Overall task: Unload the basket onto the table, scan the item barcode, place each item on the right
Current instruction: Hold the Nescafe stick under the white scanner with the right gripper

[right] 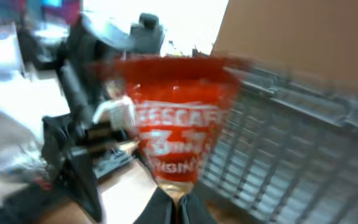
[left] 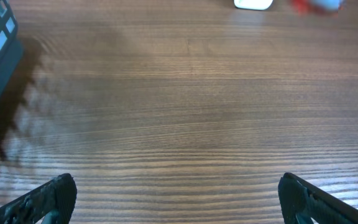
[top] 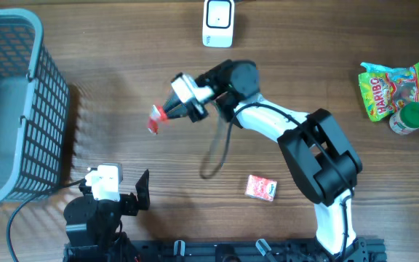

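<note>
Sachet (top: 156, 120), red, pinched in closed right gripper (top: 167, 113), over table (top: 304, 65) left of centre. Left gripper (left: 176, 200) wide open, empty, at near edge.

Basket (top: 49, 124) blocks the left; table (top: 122, 62) beside it open.
</note>
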You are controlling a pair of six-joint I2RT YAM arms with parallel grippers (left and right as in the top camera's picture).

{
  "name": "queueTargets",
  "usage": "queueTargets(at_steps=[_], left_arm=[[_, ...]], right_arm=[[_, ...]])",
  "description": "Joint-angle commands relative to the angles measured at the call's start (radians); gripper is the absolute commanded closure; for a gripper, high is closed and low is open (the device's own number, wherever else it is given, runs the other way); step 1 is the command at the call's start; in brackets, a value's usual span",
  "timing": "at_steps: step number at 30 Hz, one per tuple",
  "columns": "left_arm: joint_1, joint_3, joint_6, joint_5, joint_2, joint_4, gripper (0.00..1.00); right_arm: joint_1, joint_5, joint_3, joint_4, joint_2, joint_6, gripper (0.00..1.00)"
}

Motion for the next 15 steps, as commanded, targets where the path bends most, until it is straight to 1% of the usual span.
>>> queueTargets(at_steps=[1, 2, 3, 5, 7, 9, 11, 13, 14, 15], left_arm=[[-0.005, -0.007, 0.011, -0.002, -0.009, 0.002, 0.00], [-0.005, -0.007, 0.011, -0.002, -0.009, 0.002, 0.00], [-0.005, -0.007, 0.011, -0.002, -0.009, 0.002, 0.00], [-0.005, -0.007, 0.011, -0.002, -0.009, 0.002, 0.00], [-0.005, -0.007, 0.011, -0.002, -0.009, 0.002, 0.00], [-0.005, -0.007, 0.011, -0.002, -0.009, 0.002, 0.00], [-0.005, -0.007, 0.011, -0.002, -0.009, 0.002, 0.00], [-0.005, -0.007, 0.011, -0.002, -0.009, 0.002, 0.00], [-0.005, -0.007, 0.011, -0.002, -0.009, 0.002, 0.00], [-0.005, -0.007, 0.011, -0.002, -0.009, 0.002, 0.00]], right_arm=[[-0.006, 0.195, 0.000, -0.326, -0.014, 0.096, 0.95], [-0.013, 0.316, 0.000, -0.486, -0.014, 0.142, 0.96], [-0.019, 0.422, 0.000, -0.603, -0.014, 0.203, 0.96], [-0.034, 0.624, 0.000, -0.815, -0.014, 0.375, 0.96], [-0.052, 0.735, 0.000, -0.941, -0.014, 0.543, 0.96], [-0.068, 0.781, 0.000, -0.995, -0.014, 0.688, 0.96], [-0.085, 0.787, 0.000, -1.009, -0.014, 0.882, 0.96], [-0.092, 0.820, 0.000, -1.019, -0.013, 1.019, 0.96], [-0.092, 0.844, 0.000, -1.003, -0.013, 1.035, 0.96], [-0.092, 0.893, 0.000, -0.968, -0.013, 0.991, 0.96]])
